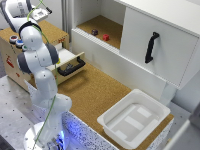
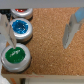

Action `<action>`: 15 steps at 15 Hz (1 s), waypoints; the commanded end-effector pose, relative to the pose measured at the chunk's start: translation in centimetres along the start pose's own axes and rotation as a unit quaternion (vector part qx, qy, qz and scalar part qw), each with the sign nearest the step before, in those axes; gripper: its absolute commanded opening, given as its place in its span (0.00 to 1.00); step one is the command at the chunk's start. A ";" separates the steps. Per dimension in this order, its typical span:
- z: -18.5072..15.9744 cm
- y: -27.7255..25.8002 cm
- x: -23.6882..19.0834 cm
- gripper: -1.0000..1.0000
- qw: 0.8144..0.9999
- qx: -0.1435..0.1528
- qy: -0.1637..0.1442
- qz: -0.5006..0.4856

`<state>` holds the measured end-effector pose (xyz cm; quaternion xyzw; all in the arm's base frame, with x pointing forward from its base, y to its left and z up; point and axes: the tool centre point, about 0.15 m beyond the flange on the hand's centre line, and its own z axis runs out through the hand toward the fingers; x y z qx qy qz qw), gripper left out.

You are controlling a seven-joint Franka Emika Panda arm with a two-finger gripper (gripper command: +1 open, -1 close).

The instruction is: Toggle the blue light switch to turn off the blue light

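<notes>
From my wrist camera the gripper [image 2: 41, 34] is spread wide, its two pale fingers [image 2: 73, 25] apart with nothing between them, hanging over the cork top of the wooden box [image 2: 52, 40]. The blue light switch [image 2: 21, 27] sits in a silver ring in a row with a green button [image 2: 16, 54] just beside it and a dark red cap [image 2: 21, 10] on its other side; one finger crosses in front of the gap between blue and green. In the exterior view I see the arm [image 1: 37, 55] bent over the box at the far left, a black-handled open drawer [image 1: 70, 66] to its right, a white tub [image 1: 134, 117] near right
</notes>
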<state>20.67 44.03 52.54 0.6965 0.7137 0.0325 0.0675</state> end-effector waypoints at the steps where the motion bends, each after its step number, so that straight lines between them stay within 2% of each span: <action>1: 0.0 0.0 0.0 1.00 1.000 0.000 0.000 0.000; 5: 0.9 2.0 -1.3 1.00 0.992 0.055 0.033 0.112; 8: 1.5 2.9 -4.0 1.00 0.972 0.072 0.054 0.219; 12: 2.8 4.7 -8.5 1.00 0.931 0.068 0.048 0.355; 15: 3.9 6.8 -11.9 1.00 0.891 0.046 0.028 0.451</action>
